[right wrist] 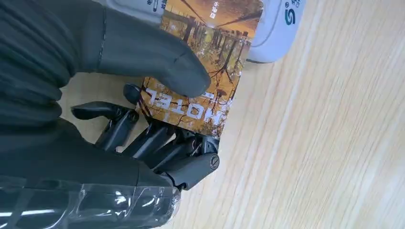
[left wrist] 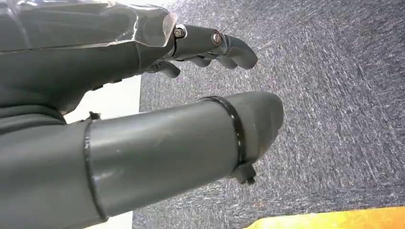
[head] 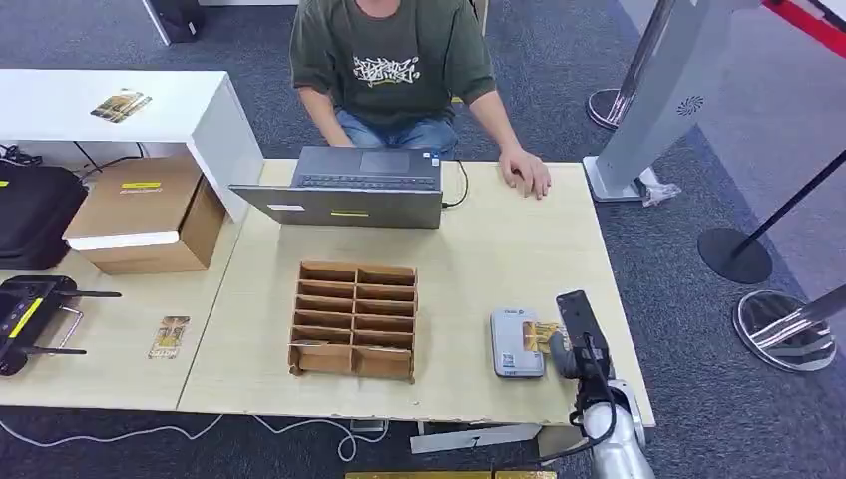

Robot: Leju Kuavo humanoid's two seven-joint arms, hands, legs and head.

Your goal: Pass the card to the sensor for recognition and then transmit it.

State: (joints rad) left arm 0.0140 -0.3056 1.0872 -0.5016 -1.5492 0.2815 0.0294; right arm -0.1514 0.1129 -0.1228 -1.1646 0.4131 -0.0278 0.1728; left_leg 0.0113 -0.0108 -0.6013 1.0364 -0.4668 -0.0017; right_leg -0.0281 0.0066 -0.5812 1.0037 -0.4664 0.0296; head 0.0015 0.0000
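My right hand (head: 577, 339) pinches an orange-brown hotel card (head: 539, 336) between thumb and fingers at the table's front right. The card's far end lies over the grey-white card sensor (head: 515, 344). In the right wrist view the thumb (right wrist: 157, 62) presses on top of the card (right wrist: 210, 62), the dark fingers curl beneath it, and the sensor (right wrist: 274, 33) shows under the card's far half. My left hand (left wrist: 191, 95) hangs over grey carpet with its fingers apart and nothing in it.
A cardboard divider box (head: 354, 319) stands mid-table. A person sits behind a laptop (head: 349, 187), one hand (head: 527, 172) resting on the table. Another card (head: 170, 337) lies at the left, near a black controller (head: 30, 319) and a cardboard carton (head: 150, 215).
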